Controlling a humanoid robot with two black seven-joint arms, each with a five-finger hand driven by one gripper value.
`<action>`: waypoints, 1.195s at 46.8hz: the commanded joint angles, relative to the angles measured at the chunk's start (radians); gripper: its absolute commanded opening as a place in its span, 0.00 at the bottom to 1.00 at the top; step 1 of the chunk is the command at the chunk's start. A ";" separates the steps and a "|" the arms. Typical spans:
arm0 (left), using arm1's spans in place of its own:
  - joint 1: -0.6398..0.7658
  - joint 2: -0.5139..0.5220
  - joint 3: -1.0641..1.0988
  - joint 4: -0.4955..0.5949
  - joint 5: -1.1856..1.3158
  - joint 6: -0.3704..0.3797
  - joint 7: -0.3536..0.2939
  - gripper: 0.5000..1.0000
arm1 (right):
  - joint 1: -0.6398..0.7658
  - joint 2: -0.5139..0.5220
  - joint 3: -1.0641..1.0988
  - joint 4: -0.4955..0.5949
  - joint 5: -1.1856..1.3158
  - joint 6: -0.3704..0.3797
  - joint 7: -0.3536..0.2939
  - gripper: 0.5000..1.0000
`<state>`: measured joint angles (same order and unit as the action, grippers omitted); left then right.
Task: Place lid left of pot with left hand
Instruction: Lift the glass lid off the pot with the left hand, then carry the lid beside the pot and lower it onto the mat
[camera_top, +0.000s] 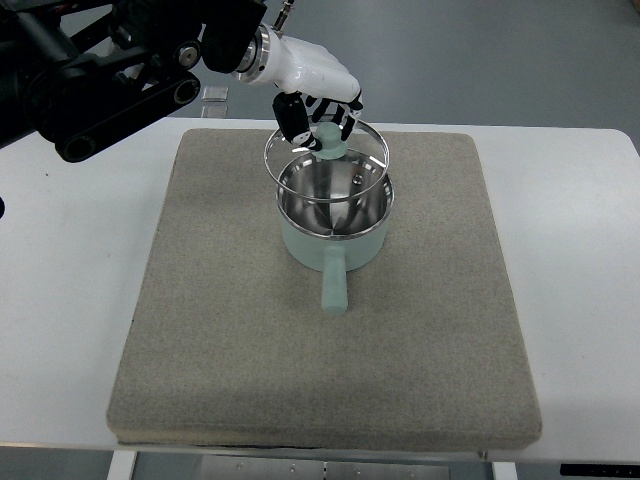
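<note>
The glass lid (327, 156), a clear disc with a metal rim and a pale green knob at its middle, hangs just above the pot (334, 215), shifted toward the pot's far side so its near edge overlaps the open mouth while its far edge reaches past the rim. It looks slightly tilted and not seated on the pot. The left hand (312, 88), white-shelled with dark fingers (293, 118), comes in from the upper left on a black arm and closes narrowly around the lid's knob from above, the fingers curled down on either side of it; it holds the lid by that knob alone.

The pot is a small mint-green saucepan with a shiny steel interior, standing upright near the middle of the far half of a grey felt mat (220, 330). Its straight green handle (333, 280) points toward the near edge of the mat. The mat covers most of a white table (70, 300). To the left of the pot the mat lies bare. A small pale square object (214, 94) sits on the floor beyond the table's far edge, below the arm.
</note>
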<state>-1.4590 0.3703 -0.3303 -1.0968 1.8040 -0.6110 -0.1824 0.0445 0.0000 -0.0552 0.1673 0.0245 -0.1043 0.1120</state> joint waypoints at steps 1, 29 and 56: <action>-0.003 0.024 -0.004 0.000 0.001 0.000 0.000 0.00 | 0.000 0.000 0.000 0.000 0.000 0.000 0.000 0.84; 0.144 0.254 -0.094 -0.005 0.073 0.000 -0.002 0.00 | 0.000 0.000 0.000 0.000 0.000 0.000 0.000 0.84; 0.365 0.239 -0.141 0.018 0.153 0.062 -0.002 0.00 | 0.000 0.000 0.000 0.000 0.000 0.000 0.000 0.84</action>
<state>-1.1021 0.6106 -0.4701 -1.0878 1.9601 -0.5735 -0.1841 0.0445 0.0000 -0.0552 0.1674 0.0245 -0.1043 0.1120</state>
